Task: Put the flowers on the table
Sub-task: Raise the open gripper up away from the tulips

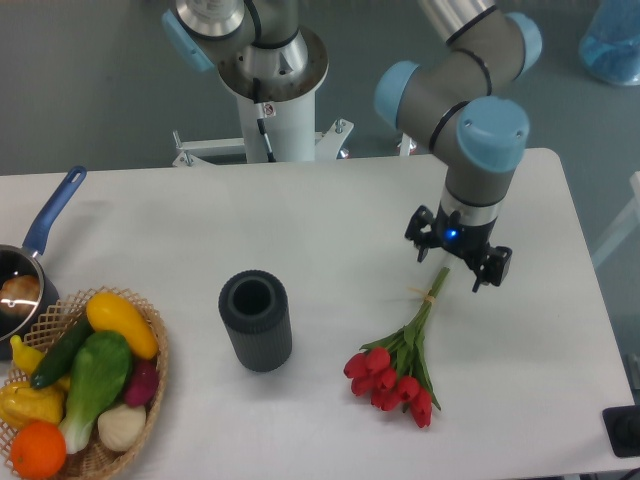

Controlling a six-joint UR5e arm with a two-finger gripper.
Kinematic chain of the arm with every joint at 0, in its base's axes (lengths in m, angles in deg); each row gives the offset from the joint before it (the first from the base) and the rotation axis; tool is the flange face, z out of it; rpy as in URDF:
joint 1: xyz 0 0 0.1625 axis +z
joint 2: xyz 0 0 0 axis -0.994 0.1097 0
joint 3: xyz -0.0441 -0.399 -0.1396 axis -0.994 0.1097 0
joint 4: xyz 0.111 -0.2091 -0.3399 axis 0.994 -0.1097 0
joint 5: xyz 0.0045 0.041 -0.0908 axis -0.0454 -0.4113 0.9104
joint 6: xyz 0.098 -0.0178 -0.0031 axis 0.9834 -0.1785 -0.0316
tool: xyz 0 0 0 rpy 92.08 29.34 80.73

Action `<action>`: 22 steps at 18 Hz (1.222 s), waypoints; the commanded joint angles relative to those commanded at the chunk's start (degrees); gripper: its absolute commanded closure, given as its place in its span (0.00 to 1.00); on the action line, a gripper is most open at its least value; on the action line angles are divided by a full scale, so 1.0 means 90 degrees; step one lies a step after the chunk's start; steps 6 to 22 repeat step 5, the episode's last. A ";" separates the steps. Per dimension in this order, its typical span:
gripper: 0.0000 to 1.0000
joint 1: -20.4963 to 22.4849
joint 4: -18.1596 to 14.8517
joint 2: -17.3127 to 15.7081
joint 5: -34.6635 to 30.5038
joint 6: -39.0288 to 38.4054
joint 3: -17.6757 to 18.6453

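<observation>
Camera view, fixed and the only one given: the flowers point(398, 365) are seen lying flat on the table point(330, 230), blooms below and to the left of the gripper point(458, 258), stem ends reaching up just beneath it. The gripper is seen with its fingers spread apart and nothing held; it is clear of the stem tips, not touching them. The bunch is judged light and limp, with easily bruised heads; any hold would best be taken on the bound stems near the tan tie point(432, 296), never on the blooms. A dark cylindrical vase point(256, 321) stands well to the gripper's left. No readable writing or brand is made out.
</observation>
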 joint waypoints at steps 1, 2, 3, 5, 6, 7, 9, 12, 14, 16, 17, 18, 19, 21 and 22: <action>0.00 0.0000 0.0000 0.0000 0.0000 0.0000 0.0000; 0.00 0.0000 0.0000 0.0000 0.0000 -0.0019 0.0000; 0.00 -0.0010 0.0000 0.0000 0.0000 -0.0020 0.0000; 0.00 -0.0020 0.0010 0.0000 0.0000 -0.0039 0.0000; 0.00 -0.0020 0.0010 0.0000 0.0000 -0.0039 0.0000; 0.00 -0.0020 0.0010 0.0000 0.0000 -0.0039 0.0000; 0.00 -0.0020 0.0010 0.0000 0.0000 -0.0039 0.0000; 0.00 -0.0020 0.0010 0.0000 0.0000 -0.0039 0.0000; 0.00 -0.0020 0.0010 0.0000 0.0000 -0.0039 0.0000; 0.00 -0.0020 0.0010 0.0000 0.0000 -0.0039 0.0000; 0.00 -0.0020 0.0010 0.0000 0.0000 -0.0039 0.0000; 0.00 -0.0020 0.0010 0.0000 0.0000 -0.0039 0.0000; 0.00 -0.0020 0.0010 0.0000 0.0000 -0.0039 0.0000; 0.00 -0.0020 0.0010 0.0000 0.0000 -0.0039 0.0000; 0.00 -0.0020 0.0010 0.0000 0.0000 -0.0039 0.0000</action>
